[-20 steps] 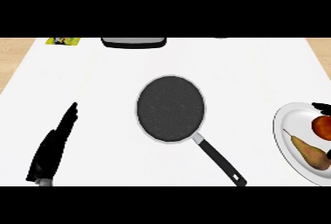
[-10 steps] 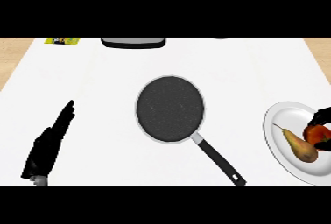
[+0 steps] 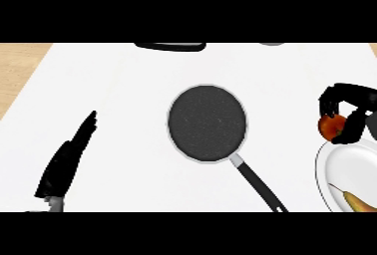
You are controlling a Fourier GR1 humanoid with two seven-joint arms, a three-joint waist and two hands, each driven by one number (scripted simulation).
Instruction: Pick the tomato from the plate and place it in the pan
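The red tomato [image 3: 330, 127] is at the right edge of the head view, just above the top rim of the white plate [image 3: 333, 170]. My right hand [image 3: 352, 108] is curled round it, fingers over its top and right side. The dark round pan [image 3: 207, 122] lies in the middle of the white counter, its black handle [image 3: 259, 185] pointing to the lower right. My left hand [image 3: 68, 160] rests open at the lower left, fingers straight and pointing up.
A yellow-brown pear [image 3: 358, 201] lies on the plate's lower part. A black object [image 3: 171, 46] and a grey one [image 3: 273, 44] sit at the counter's far edge. Wooden floor [image 3: 21, 64] shows at the upper left.
My right hand has closed round the tomato, which now sits above the plate's rim. The whole view has shifted, so the pan and plate appear further right.
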